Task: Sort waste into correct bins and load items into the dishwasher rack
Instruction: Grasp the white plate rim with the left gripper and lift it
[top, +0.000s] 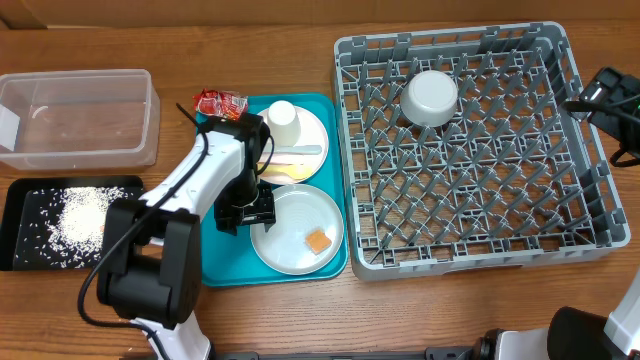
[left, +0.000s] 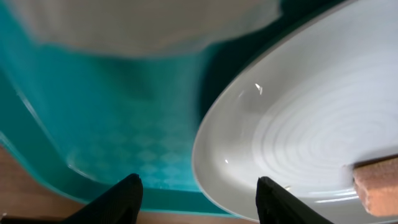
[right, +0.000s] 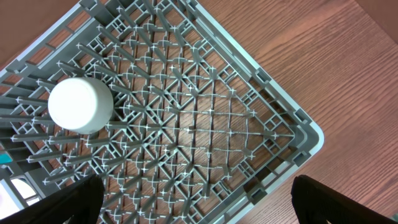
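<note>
On the teal tray (top: 222, 262) lies a round white plate (top: 290, 215) carrying a small orange food cube (top: 318, 240). My left gripper (top: 247, 208) is low at that plate's left rim. In the left wrist view the plate (left: 311, 124) has its edge between the two parted fingers (left: 118, 202), and the orange cube (left: 376, 183) sits at the right. A white cup (top: 283, 122) stands on a pale plate (top: 312, 140) with yellow cutlery (top: 290, 168) beside it. A red wrapper (top: 219, 102) lies at the tray's far corner. The dishwasher rack (top: 480, 255) holds an upturned white bowl (top: 430, 97). My right gripper (top: 598, 105) hangs open over the rack's right side.
A clear tub (top: 75, 115) stands at the far left. In front of it a black tray (top: 25, 195) holds loose rice (top: 80, 218). In the right wrist view the rack's corner (right: 298, 134) and bare wooden table (right: 336, 56) lie below.
</note>
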